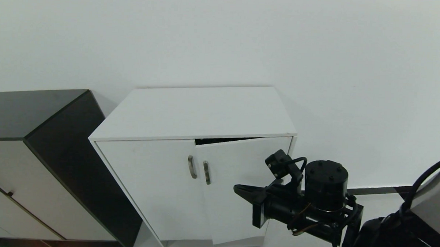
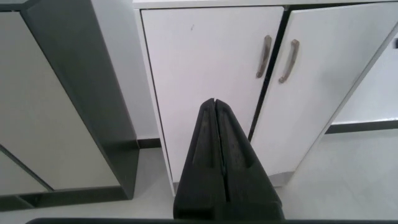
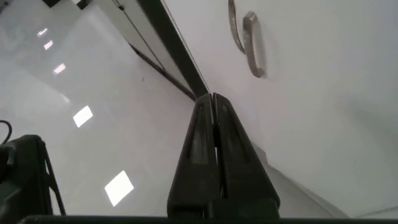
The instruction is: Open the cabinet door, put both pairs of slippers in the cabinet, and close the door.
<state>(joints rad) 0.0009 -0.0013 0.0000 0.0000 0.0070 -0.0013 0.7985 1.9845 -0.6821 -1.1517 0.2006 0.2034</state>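
A white two-door cabinet stands against the wall. Its right door is swung slightly ajar, with a dark gap along its top edge; the left door is flush. Two metal handles sit side by side at the doors' meeting edge. My right gripper is shut and empty, held in front of the ajar door, below and right of its handle. My left gripper is shut and empty, facing the left door from a distance.
A dark-sided cabinet with pale drawer fronts stands close on the left of the white one. A plain wall rises behind, and light floor spreads in front and to the right.
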